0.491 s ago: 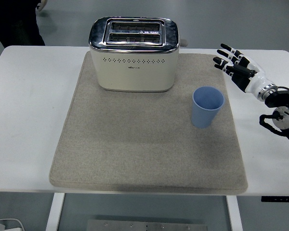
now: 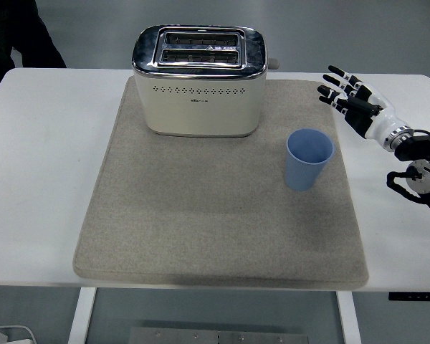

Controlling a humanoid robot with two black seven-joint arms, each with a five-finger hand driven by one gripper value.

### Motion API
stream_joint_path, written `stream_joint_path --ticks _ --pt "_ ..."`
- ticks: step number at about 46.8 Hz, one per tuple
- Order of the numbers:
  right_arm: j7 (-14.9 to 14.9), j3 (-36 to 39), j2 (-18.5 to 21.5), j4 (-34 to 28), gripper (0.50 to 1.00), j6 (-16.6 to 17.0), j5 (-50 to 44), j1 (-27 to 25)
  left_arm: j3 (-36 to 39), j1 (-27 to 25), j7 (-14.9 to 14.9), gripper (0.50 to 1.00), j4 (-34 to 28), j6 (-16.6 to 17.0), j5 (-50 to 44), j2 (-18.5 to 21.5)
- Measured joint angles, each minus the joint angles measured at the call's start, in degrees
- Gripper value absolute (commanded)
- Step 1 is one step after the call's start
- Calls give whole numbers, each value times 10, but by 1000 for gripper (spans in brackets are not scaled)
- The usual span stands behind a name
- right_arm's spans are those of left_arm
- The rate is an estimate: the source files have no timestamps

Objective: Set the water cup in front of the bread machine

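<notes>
A light blue water cup (image 2: pixel 309 158) stands upright and empty on the right part of the grey mat (image 2: pixel 201 215). The cream and chrome bread machine (image 2: pixel 198 80) sits at the mat's far edge, left of and behind the cup. My right hand (image 2: pixel 346 94) hovers over the white table to the right of the mat, beyond the cup, with its fingers spread and nothing in it. A clear gap separates it from the cup. The left arm does not show.
The white table (image 2: pixel 43 158) extends on both sides of the mat. A person in dark clothes (image 2: pixel 14 36) stands at the top left behind the table. The table's near edge runs just below the mat.
My right hand and the cup have stayed put. The person at the top left has shifted slightly.
</notes>
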Motion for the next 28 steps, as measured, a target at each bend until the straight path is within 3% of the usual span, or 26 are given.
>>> stream_joint_path --ticks 28 --pt "6 3 -64 16 921 59 5 -44 0 0 0 1000 -2 -2 3 0"
